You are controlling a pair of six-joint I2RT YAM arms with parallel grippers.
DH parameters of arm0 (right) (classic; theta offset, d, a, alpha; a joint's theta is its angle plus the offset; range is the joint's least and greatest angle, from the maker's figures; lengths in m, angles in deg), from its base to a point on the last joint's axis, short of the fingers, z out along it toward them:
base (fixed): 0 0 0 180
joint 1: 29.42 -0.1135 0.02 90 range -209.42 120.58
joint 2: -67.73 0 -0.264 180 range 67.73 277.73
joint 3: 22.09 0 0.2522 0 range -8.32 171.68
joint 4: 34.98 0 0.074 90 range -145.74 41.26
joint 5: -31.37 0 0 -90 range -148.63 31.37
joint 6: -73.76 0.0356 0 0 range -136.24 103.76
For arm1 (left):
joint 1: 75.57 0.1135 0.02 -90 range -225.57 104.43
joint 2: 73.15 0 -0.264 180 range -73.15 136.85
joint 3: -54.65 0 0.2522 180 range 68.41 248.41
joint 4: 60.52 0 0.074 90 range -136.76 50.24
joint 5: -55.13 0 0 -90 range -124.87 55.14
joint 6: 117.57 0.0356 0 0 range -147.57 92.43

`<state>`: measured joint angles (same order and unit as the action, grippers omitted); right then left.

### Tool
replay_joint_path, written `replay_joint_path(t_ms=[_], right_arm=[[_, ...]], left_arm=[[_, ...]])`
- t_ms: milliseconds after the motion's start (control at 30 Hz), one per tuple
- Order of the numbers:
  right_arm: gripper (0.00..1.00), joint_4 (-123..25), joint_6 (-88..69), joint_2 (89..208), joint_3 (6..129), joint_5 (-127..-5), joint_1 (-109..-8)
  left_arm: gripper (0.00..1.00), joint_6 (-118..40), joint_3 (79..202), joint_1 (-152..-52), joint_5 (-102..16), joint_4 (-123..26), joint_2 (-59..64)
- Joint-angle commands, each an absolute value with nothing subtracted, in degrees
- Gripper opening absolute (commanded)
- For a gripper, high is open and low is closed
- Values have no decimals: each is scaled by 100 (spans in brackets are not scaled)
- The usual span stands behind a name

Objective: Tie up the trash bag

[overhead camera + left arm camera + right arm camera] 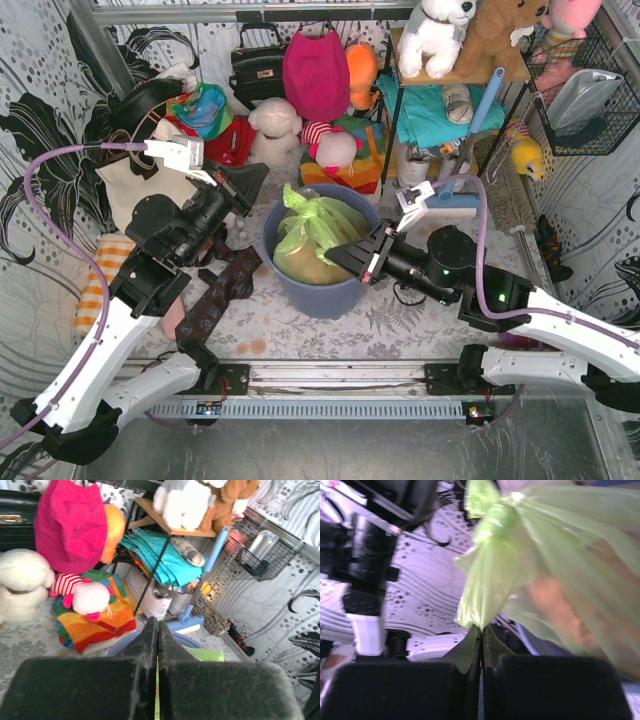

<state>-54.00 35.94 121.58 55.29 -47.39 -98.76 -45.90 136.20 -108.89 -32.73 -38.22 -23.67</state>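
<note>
The right gripper is closed. Its two black fingers pinch the lower tip of a loose flap of the trash bag. Just above this flap the thin lime-green plastic is gathered into a tight bunch. It looks like a knot or a twisted neck, but the wrist view does not show which. Holding the flap at its very end seems meant for pulling, so that the bunch draws tighter. Because the plastic is so thin, a strong pull could probably stretch it or let it slip out of the fingers. Crumpled orange-brown paper shows through the bag to the right of the flap.

From above, this gripper reaches in from the right over the rim of the blue-grey round bin. The bag sits inside this bin, in the middle of the table, with its green ends standing up toward the far left side.

The left gripper is closed too, with its jaws pressed together and nothing clearly held between them. It hovers near the far left rim of the bin, apart from the bag, perhaps waiting to take the other end.

Farther out, a white tote bag lies at the left and a white plush toy sits behind the bin.
</note>
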Motion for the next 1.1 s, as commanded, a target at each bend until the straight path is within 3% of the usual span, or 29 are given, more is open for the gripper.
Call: replay_joint_path(t_ms=[0, 167, 300, 367, 533, 733, 967, 1067], right_arm=[[0, -6891, 3640, 11918, 5528, -3975, -9847], [0, -6782, 3673, 11752, 5209, -3881, -9850], [0, -6693, 3642, 11824, 5257, -3917, -9842], [0, -6636, 3634, 11860, 5274, -3945, -9846], [0, -6534, 3625, 11927, 5319, -3973, -9849], [0, -6454, 3605, 11968, 5344, -3991, -9841], [0, -6354, 3602, 12030, 5373, -4061, -9843], [0, -6344, 3603, 12044, 5373, -4062, -9841]], left_arm=[[0, -4366, 13617, -10870, -2521, -4069, -2403], [2, -4695, 13676, -10864, -3043, -3956, -2322], [43, -5270, 14023, -10869, -4056, -3644, -2078], [54, -5563, 14043, -10870, -4414, -3612, -2015], [60, -5717, 14168, -10869, -5202, -3205, -1933], [67, -5413, 14525, -10868, -5152, -2268, -1871], [66, -5352, 14485, -10865, -5247, -2203, -1685], [60, -5325, 14392, -10870, -5249, -2299, -1668]])
